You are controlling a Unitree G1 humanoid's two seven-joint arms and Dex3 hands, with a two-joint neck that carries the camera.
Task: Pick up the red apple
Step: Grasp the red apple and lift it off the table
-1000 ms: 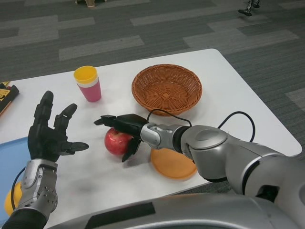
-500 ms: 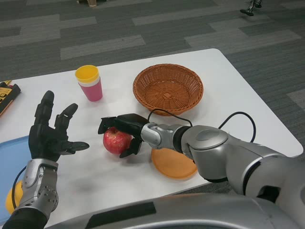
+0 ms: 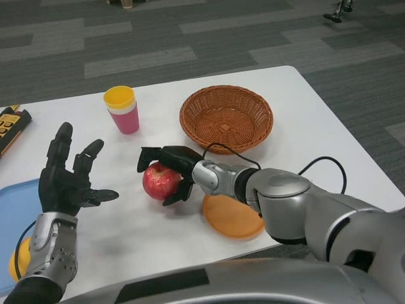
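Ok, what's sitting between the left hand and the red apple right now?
Nothing: in the head view only bare white table separates the raised left hand from the red apple, which the right hand grips.

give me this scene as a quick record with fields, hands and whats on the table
right hand: black right hand wrapped around the round red apple, fingers over its top and its near side
left hand: black left hand raised at the left, fingers spread, holding nothing
basket: round brown wicker basket behind the apple, nothing in it
cups: yellow cup stacked in a pink cup left of the basket
disc: flat orange disc by the right forearm
tray: blue tray at the left edge
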